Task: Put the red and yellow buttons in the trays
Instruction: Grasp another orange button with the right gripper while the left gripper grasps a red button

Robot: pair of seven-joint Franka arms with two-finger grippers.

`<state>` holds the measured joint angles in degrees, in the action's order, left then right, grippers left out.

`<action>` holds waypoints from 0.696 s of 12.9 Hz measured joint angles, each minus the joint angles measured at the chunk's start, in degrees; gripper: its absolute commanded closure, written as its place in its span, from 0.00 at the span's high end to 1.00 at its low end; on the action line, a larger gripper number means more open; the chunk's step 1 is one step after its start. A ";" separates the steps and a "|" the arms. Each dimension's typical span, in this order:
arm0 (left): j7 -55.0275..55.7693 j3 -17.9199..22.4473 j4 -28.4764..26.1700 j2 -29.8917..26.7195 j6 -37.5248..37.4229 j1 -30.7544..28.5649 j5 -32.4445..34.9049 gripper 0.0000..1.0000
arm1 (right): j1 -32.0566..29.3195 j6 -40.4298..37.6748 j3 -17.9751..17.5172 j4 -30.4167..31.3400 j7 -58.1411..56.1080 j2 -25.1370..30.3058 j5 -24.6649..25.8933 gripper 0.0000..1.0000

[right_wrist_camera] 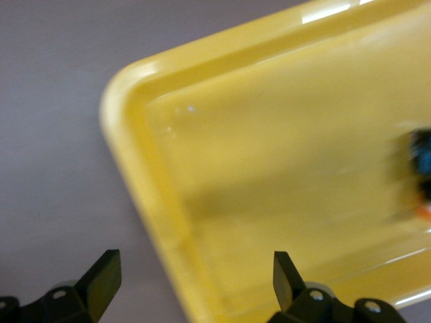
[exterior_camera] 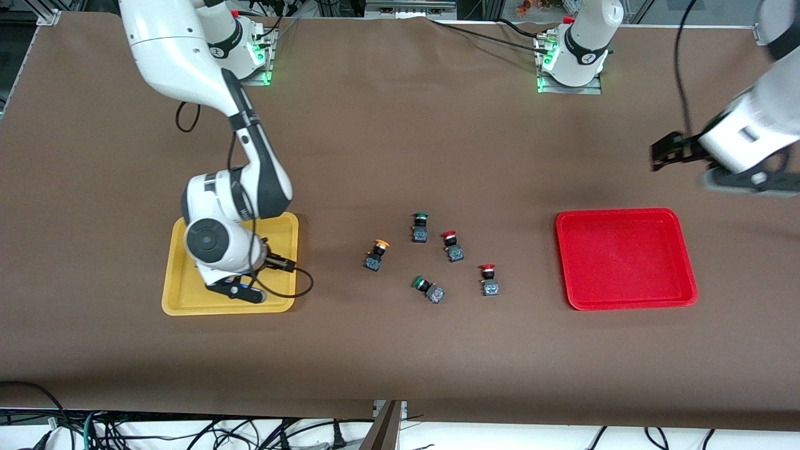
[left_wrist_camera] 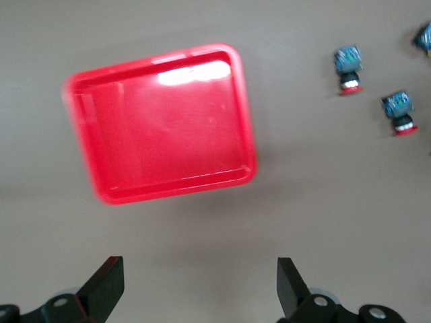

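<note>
While the right gripper (right_wrist_camera: 192,282) hangs spread over the yellow tray (right_wrist_camera: 155,215) holding one blurred button (right_wrist_camera: 421,175), the left gripper (left_wrist_camera: 199,286), also spread, hovers near the bare red tray (left_wrist_camera: 161,128).

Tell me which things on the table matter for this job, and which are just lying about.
For the job:
- yellow tray
- red tray
- yellow button on the table
- two red buttons
- blurred button in the yellow tray, under the right hand

Lying about:
- two green buttons
</note>
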<state>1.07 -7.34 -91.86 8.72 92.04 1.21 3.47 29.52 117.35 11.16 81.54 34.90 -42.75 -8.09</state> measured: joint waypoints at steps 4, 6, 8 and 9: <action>15.86 -0.28 0.76 19.59 23.99 7.43 0.01 1.00 | 3.58 8.38 -4.63 0.03 13.90 -1.50 0.00 1.00; 18.98 -0.29 3.77 27.78 33.96 8.22 0.01 1.00 | 6.01 14.45 -4.84 0.07 18.82 -3.65 0.00 1.00; 19.96 -0.36 5.39 32.83 41.83 9.53 0.01 1.00 | 8.40 19.60 -4.92 0.07 22.36 -5.80 0.00 1.00; 20.63 -0.38 5.60 34.67 46.00 10.73 0.01 1.00 | 9.42 21.06 -4.92 0.06 23.51 -6.57 0.00 1.00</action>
<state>21.70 -7.72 -86.26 43.38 138.04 11.94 3.48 38.94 138.41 6.23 81.60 58.41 -49.32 -8.08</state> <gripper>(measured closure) 0.000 0.000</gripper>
